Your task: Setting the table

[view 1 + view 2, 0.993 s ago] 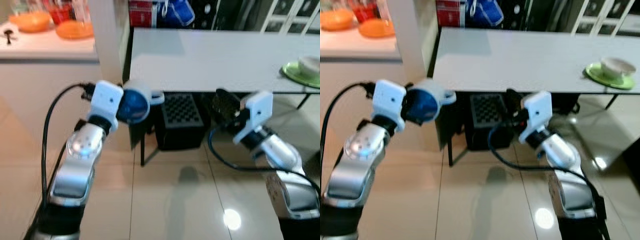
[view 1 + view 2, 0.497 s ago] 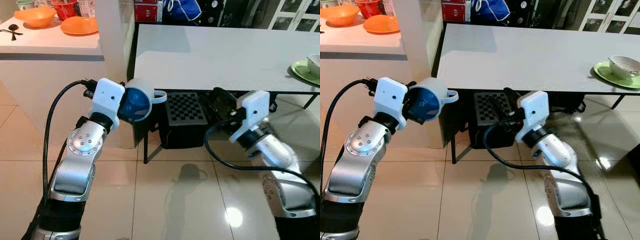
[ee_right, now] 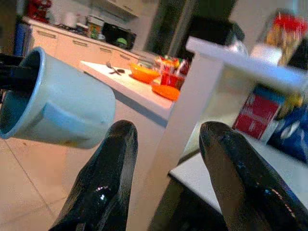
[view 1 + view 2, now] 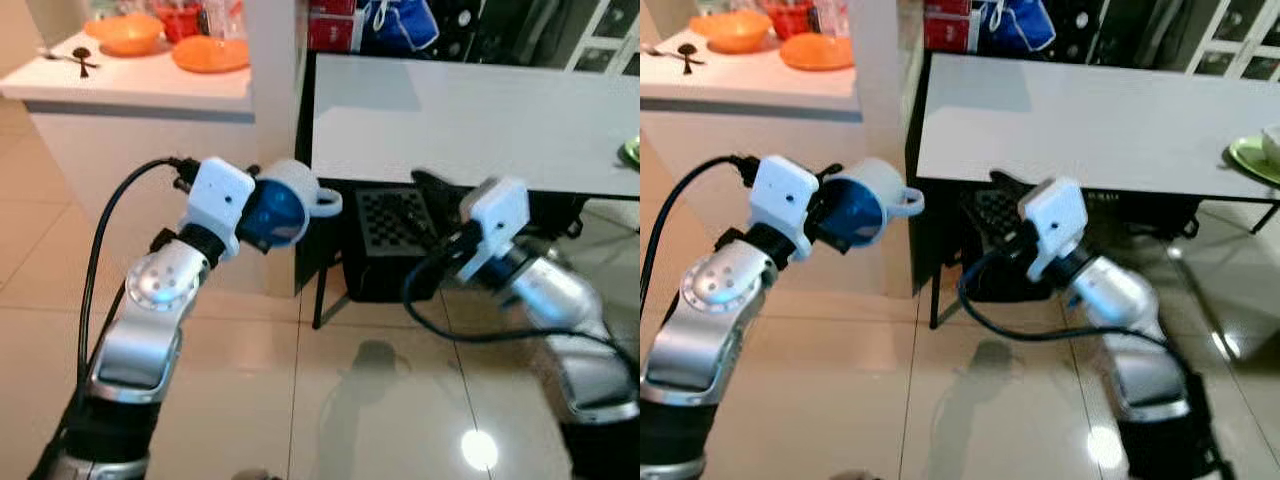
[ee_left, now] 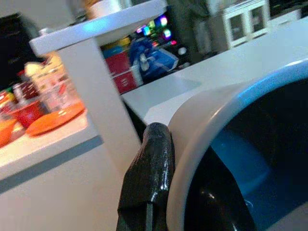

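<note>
A white mug (image 4: 283,205) with a blue inside hangs in the air on its side, handle pointing towards the table. My left gripper (image 4: 252,208) is shut on its rim, with one black finger (image 5: 149,178) outside the wall and the other inside. My right gripper (image 4: 432,196) is held up to the right of the mug, in front of the white table (image 4: 480,120) and higher than its top. Its two fingers (image 3: 103,178) stand open with nothing between them, and they point towards the mug (image 3: 57,103). A green plate (image 4: 1252,157) lies at the table's far right edge.
A white counter (image 4: 130,90) on the left carries an orange bowl (image 4: 125,35), an orange plate (image 4: 210,55) and a dark spoon (image 4: 70,60). A white pillar (image 4: 275,70) stands between counter and table. A black checkered box (image 4: 395,250) sits under the table. Glossy tiled floor (image 4: 350,400) lies below.
The whole view has shifted right, so the camera has turned left. Both arms keep nearly the same pose, and the mug stays in the left gripper.
</note>
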You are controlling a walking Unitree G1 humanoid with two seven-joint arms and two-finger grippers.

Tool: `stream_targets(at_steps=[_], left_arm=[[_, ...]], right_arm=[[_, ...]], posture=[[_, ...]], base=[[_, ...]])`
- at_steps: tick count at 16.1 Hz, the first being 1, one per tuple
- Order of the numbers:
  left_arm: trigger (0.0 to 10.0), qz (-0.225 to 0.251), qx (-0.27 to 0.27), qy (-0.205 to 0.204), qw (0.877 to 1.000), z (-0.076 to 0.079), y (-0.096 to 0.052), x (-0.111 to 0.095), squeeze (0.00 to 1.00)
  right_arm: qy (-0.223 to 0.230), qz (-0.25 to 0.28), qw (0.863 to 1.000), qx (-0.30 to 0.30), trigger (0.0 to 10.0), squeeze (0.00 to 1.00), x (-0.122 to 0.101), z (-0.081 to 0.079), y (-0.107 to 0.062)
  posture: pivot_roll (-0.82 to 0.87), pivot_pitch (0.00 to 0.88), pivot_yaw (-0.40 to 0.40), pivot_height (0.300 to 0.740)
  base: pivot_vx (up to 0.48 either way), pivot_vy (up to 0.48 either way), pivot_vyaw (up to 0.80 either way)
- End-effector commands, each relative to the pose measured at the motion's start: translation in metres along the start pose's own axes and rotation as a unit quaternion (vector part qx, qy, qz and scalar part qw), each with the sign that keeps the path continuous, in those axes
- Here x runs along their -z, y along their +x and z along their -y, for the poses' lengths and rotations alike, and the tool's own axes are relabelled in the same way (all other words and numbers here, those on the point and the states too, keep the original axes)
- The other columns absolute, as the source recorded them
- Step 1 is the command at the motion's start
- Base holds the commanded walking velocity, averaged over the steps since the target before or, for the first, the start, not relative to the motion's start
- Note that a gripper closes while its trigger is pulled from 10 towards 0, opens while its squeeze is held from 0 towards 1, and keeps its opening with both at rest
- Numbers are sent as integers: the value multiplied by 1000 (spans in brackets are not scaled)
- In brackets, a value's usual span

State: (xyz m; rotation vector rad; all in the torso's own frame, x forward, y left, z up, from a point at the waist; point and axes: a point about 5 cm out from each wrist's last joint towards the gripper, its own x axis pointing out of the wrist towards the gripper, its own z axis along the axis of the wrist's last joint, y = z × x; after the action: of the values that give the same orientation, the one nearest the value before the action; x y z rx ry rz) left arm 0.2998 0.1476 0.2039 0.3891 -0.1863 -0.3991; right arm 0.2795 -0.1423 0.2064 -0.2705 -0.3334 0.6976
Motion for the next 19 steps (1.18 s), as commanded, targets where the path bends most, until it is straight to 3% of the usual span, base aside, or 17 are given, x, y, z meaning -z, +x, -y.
stream_targets(at_steps=[1,3,4,5,6,7,9,10,12,13,14,19], left_arm=[[10000,31,36,9,999,7,5,-14,0],[10000,38,64,14,997,12,6,-16,0],[10000,43,78,19,996,13,7,-18,0],[10000,44,80,20,996,12,8,-19,0],[10000,51,84,27,995,9,12,-24,0],[10000,54,85,29,995,8,13,-25,0],[10000,56,86,33,994,6,15,-27,0],[10000,57,88,36,994,4,15,-27,0],[10000,58,100,40,993,7,16,-28,0],[10000,57,104,41,992,8,16,-28,0],[10000,58,109,42,991,9,16,-28,0],[10000,66,130,35,989,15,18,-32,0]], right_arm=[[-22,5,1000,-16,10000,0,-4,2,-1],[-51,17,997,-51,10000,0,-10,0,0],[-97,16,989,-115,10000,0,-13,-8,-1],[-115,13,983,-141,10000,0,-13,-12,-1],[-153,5,969,-194,10000,0,-10,-18,-4],[-155,4,967,-201,10000,0,-9,-19,-5],[-156,3,966,-204,10000,906,-8,-17,-6],[-161,3,967,-199,10000,1000,-9,-15,-5],[-191,8,966,-176,10000,969,-9,-13,0],[-199,12,965,-168,10000,565,-10,-12,1],[-201,17,966,-162,10000,0,-11,-13,3],[-228,4,958,-173,10000,0,-6,-17,7]], posture=[[42,0,-23,740],[42,0,-23,740],[48,0,-17,740],[48,0,-16,740],[52,0,-13,740],[53,0,-13,740],[53,0,-12,740],[54,0,-8,740],[54,0,-8,740],[58,0,-5,740],[57,0,-2,740],[59,0,5,740]], base=[[0,0,0],[0,0,0],[0,0,0],[0,0,0],[0,0,0],[0,0,0],[0,0,0],[0,0,0],[0,0,0],[0,0,0],[0,0,0],[0,0,0]])
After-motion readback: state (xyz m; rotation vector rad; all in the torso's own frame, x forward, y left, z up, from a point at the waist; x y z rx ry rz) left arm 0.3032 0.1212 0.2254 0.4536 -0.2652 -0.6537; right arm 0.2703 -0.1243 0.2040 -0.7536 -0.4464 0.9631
